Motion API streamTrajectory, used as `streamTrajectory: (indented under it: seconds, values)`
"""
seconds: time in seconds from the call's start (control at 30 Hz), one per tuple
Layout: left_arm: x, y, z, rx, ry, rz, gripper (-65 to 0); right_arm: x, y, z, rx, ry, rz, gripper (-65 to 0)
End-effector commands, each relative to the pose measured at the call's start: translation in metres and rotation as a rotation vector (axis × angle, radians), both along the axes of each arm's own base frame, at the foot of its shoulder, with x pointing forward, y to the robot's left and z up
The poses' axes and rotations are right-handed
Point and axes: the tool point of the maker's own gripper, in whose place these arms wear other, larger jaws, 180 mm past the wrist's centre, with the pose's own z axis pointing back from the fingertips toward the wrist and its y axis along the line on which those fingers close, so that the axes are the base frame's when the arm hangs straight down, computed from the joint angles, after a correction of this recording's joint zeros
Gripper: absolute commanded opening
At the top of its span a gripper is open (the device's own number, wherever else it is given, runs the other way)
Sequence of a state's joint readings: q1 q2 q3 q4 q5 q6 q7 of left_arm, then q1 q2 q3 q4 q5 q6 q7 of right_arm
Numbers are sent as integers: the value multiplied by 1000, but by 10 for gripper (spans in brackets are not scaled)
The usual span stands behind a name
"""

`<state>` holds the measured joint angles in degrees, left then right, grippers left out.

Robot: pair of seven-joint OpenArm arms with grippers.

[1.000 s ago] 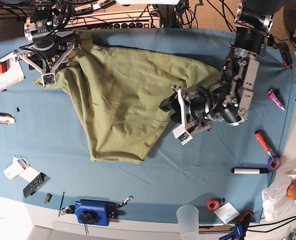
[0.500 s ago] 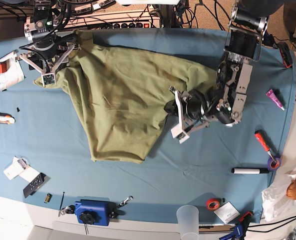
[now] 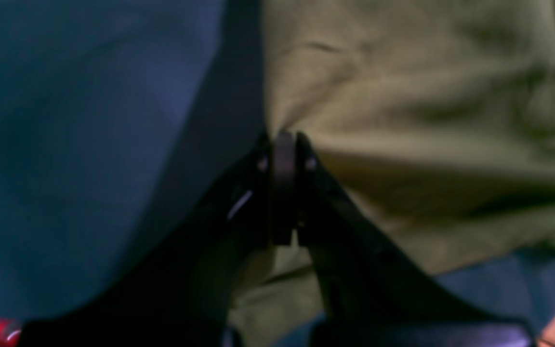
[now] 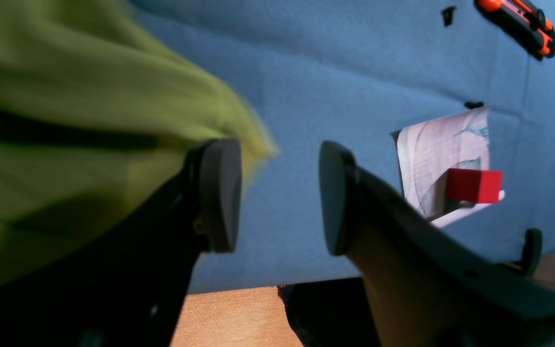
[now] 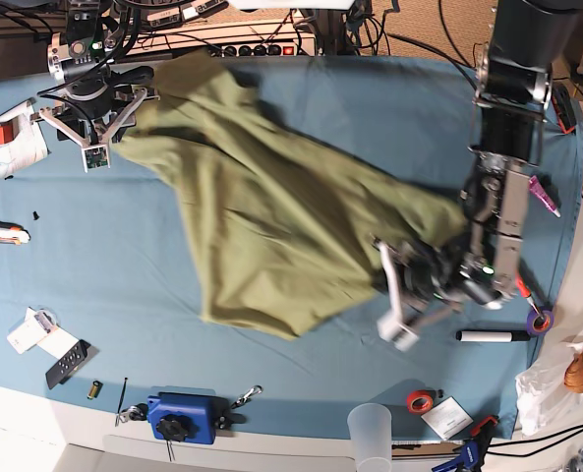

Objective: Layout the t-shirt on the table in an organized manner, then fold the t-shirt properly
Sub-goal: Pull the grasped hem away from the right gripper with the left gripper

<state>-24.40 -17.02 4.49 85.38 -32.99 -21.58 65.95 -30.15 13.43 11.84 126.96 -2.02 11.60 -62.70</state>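
Observation:
The olive-green t-shirt [image 5: 271, 216] lies stretched diagonally across the teal-blue table [image 5: 370, 108], from the back left to the front right. My left gripper [image 5: 381, 283] is shut on the shirt's right edge; the left wrist view shows the jaws [image 3: 282, 144] pinched on a fold of the shirt [image 3: 427, 96]. My right gripper [image 5: 87, 123] is at the back left, open and empty. In the right wrist view its fingers [image 4: 219, 193] stand apart over bare cloth [image 4: 354, 72], with the shirt [image 4: 65, 144] just to their left.
A white paper with a red block [image 5: 11, 138] [image 4: 472, 185] and an orange knife [image 5: 1, 233] lie at the left. A blue device [image 5: 181, 418], a plastic cup [image 5: 372, 433], a red tape roll [image 5: 421, 400] and a marker [image 5: 493, 336] lie along the front.
My left gripper has moved toward the front right, dragging the shirt with it. The shirt has stretched out and its left edge has pulled away from my right gripper, which stayed put.

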Motion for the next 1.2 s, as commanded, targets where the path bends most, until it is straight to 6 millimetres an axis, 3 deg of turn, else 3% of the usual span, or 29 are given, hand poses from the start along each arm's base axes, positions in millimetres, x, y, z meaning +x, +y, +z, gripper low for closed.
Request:
streamTrajectory:
  seconds: [0.0, 0.17, 0.27, 0.33, 0.47, 0.6, 0.83, 0.97, 1.17]
  values:
    - [16, 11, 25, -25, -73, 34, -650, 5, -2, 9, -19, -38, 9, -383]
    - [22, 38, 34, -54, -98, 110, -634, 8, 3, 8, 17, -47, 17, -383]
    - [23, 42, 35, -59, -99, 124, -438, 5, 22, -1, 131, -15, 50, -383]
    - [23, 43, 34, -62, -90, 141, -357, 4, 39, -4, 206, 2, 104, -383]
    - [15, 46, 31, -29, -37, 154, -349, 3, 55, -5, 270, 12, 163, -383]
    - [12, 57, 40, 10, -68, 151, -349, -5, 68, -10, 340, 47, 197, -383]
    - [-12, 83, 39, 92, -91, 142, -349, -32, 69, -23, 353, 124, 185, -383]
    - [-34, 78, 24, 99, -68, 119, -349, -34, 75, -25, 385, 113, 175, -384]
    - [-68, 62, 11, 96, -50, 74, -349, -40, 93, -36, 589, 101, 122, -384]
